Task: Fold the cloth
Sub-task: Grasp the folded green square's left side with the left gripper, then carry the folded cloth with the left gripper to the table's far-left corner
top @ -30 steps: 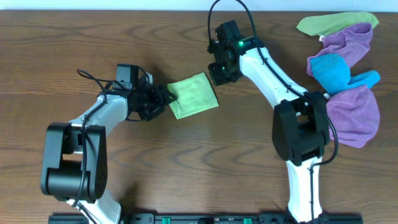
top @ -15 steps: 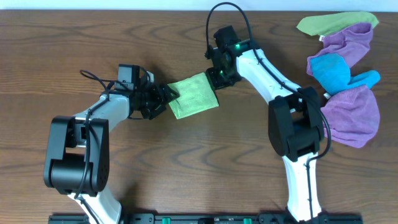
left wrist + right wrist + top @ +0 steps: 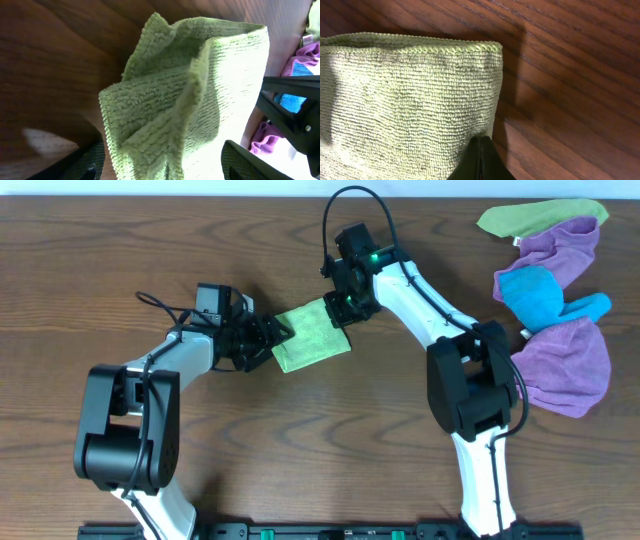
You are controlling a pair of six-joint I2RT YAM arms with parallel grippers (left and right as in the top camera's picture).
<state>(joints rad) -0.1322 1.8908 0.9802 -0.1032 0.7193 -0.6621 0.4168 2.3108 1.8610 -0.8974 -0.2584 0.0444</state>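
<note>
- The cloth (image 3: 312, 336), lime-green and folded into a small rectangle, lies near the middle of the desk (image 3: 300, 450). It sits between the two arms at a slant, its right end higher in the overhead view.
- The left tool (image 3: 272, 340) sits low at the cloth's left edge.
- In the left wrist view its fingers (image 3: 87, 161) stand wide apart, one at each lower corner of the picture. The cloth's near edge lies between them, and neither finger visibly presses on it.
- That near edge is loose. The layers lift and gape, a ridge runs up the middle, and one corner pokes upward.
- The right tool (image 3: 341, 310) is at the cloth's upper right corner.
- In the right wrist view its two fingers are pressed together with only a thin seam between them. The tips sit at the cloth's right edge, just below the stitched corner.
- I cannot tell whether any fabric is caught between those tips.
- From this side the cloth looks flat and smooth, with its hemmed edge running straight along the top.
- Well apart from it, at the desk's far right, lies a heap of other cloths. An olive cloth (image 3: 540, 218) is at the top and purple cloths (image 3: 575, 365) lie below it. A blue cloth (image 3: 540, 295) sits between the purple ones.
- Part of that heap also shows at the right edge of the left wrist view.
</note>
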